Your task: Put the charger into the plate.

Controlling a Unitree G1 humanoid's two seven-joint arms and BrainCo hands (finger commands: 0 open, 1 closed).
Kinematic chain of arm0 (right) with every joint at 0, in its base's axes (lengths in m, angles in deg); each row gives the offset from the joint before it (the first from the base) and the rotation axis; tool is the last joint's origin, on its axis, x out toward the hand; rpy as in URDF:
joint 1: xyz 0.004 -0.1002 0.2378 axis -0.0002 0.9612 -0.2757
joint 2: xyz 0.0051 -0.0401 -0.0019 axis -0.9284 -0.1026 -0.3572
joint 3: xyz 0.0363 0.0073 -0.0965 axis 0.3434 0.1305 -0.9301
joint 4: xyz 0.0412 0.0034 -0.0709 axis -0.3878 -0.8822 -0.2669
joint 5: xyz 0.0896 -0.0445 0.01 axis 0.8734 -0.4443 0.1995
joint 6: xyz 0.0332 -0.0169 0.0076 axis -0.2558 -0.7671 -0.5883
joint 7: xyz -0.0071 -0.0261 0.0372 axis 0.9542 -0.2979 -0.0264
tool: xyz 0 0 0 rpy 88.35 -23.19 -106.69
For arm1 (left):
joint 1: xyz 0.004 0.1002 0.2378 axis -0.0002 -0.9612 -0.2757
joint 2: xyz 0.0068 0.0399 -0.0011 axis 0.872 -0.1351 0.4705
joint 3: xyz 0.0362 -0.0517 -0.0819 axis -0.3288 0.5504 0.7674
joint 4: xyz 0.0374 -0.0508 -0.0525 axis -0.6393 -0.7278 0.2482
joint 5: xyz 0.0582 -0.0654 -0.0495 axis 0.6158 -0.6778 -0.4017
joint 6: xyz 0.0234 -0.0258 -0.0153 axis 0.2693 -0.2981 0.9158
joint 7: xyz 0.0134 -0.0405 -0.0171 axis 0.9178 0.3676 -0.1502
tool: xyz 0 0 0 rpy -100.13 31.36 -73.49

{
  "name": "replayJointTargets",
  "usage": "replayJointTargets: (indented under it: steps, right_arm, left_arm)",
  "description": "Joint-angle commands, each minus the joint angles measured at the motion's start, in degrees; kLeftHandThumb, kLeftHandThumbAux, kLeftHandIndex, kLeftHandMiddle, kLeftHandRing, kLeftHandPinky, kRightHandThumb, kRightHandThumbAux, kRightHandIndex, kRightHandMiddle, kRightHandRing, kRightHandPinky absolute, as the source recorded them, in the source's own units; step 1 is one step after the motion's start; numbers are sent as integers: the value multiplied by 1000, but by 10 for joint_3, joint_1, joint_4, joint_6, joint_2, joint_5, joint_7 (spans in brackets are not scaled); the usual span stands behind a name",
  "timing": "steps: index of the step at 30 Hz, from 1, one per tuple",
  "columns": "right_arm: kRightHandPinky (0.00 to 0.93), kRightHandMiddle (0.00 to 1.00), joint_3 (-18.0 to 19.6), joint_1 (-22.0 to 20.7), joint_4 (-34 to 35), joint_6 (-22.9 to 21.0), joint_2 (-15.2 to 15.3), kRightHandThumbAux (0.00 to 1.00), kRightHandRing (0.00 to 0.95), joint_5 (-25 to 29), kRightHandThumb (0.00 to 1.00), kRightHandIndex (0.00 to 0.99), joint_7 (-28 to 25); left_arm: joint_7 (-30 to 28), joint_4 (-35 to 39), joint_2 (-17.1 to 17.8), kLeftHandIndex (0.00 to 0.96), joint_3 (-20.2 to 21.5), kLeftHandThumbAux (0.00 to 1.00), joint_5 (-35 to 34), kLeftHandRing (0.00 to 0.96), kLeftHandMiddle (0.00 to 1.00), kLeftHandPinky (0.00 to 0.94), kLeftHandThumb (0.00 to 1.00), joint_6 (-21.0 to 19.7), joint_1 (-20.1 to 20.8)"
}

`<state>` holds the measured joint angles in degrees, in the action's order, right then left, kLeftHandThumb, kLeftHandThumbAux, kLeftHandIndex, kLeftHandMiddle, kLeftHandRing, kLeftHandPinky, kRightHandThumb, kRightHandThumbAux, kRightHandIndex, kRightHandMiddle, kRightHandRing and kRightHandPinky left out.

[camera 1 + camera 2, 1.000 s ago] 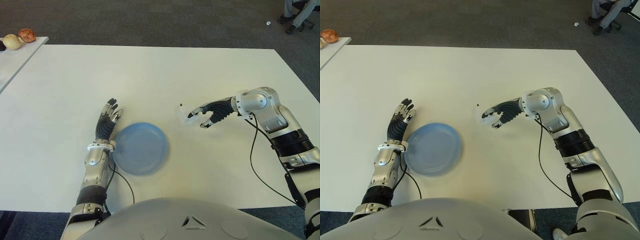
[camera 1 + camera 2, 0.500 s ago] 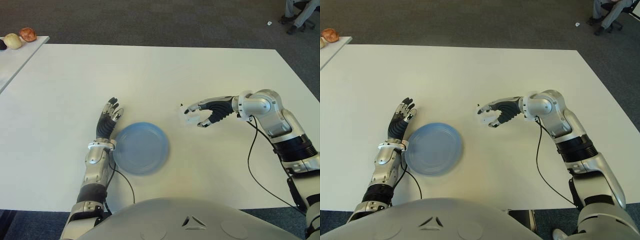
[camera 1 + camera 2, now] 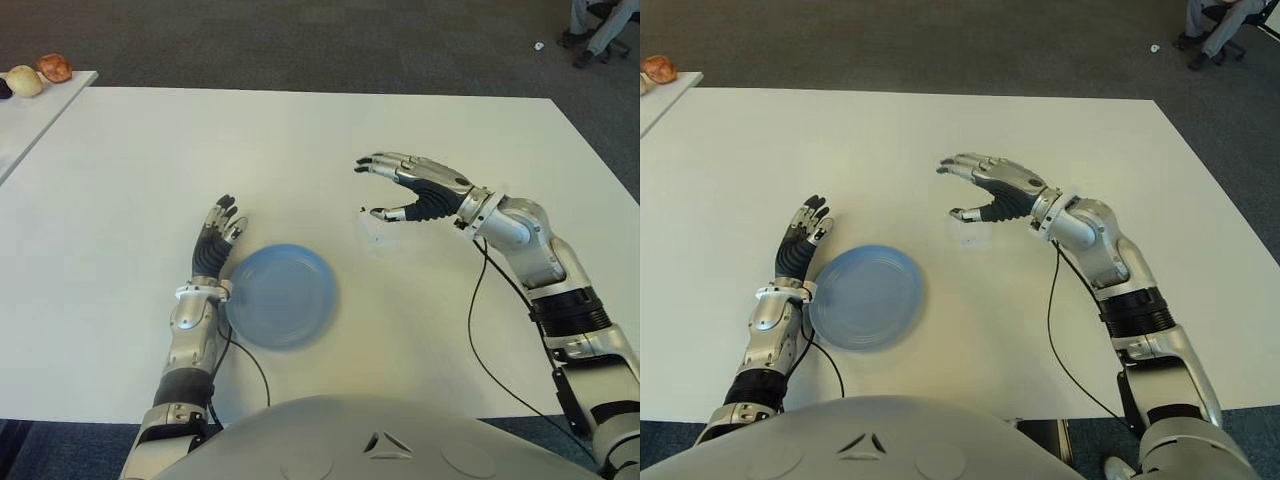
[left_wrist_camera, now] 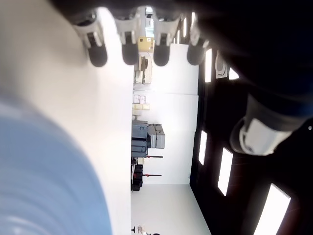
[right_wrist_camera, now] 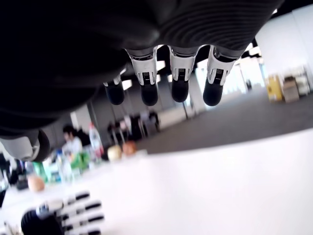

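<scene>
Fingers (image 3: 385,162) of the right hand (image 3: 415,187) spread and extended, thumb apart below them, holding nothing; hand raised above the table (image 3: 300,140). Charger (image 3: 376,232), small and white, lies on the table just below the right thumb tip, apart from it, and to the right of the blue plate (image 3: 280,296), not in it. Left hand (image 3: 215,245) shows beside the plate's left rim, fingers straight and relaxed, grasping nothing. Two round fruits (image 3: 38,76) on a side table at far left.
</scene>
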<state>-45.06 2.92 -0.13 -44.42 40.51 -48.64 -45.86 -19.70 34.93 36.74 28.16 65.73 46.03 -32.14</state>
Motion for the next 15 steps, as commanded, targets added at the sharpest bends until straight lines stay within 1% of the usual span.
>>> replayJointTargets:
  steps: [1, 9, 15]
  right_arm:
    - [0, 0, 16, 48, -33, 34, -42, 273, 0, -49, 290, 0, 131]
    - [0, 0, 2, 56, -42, 25, -53, 196, 0, -114, 311, 0, 197]
    - [0, 0, -9, 52, -60, 23, -54, 156, 0, -140, 313, 0, 221]
  left_arm:
    - [-4, -53, -6, 26, -3, 539, 2, 42, 73, 24, 0, -42, -29]
    - [-5, -60, -5, 23, -4, 537, 2, 36, 65, 16, 0, -40, -27]
    - [-2, -63, -7, 23, -3, 538, 2, 38, 69, 16, 0, -38, -25]
